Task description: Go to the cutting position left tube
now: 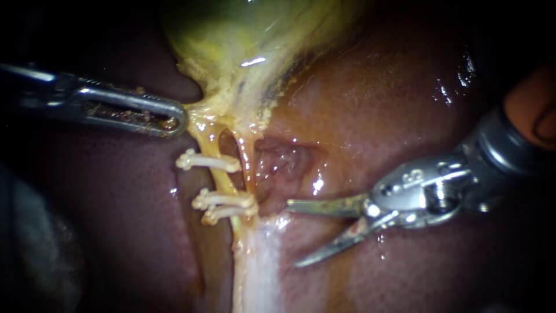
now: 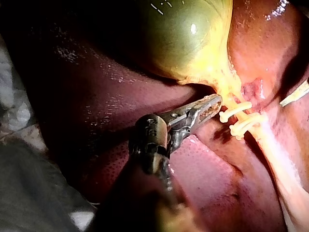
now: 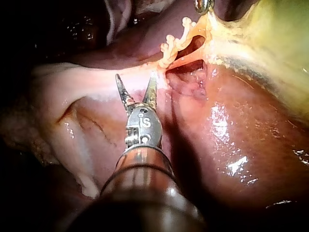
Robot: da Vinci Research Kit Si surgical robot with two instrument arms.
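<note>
Guess re left tube (image 1: 225,181): soft, slick, tears easily, so take btwn clips (image 1: 209,162) w/ right instrument (image 1: 293,234), blades apart & empty; left instrument (image 1: 175,119) clamped on gallbladder (image 1: 231,35).

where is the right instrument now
In the endoscope view, the right instrument comes in from the right over the liver. Its open jaws sit just right of the two lower clips, short of the tubes.

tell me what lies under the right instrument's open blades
Bare liver shows in the gap between the open blades of the right instrument; nothing is gripped. The tissue directly beneath each blade is covered.
</note>
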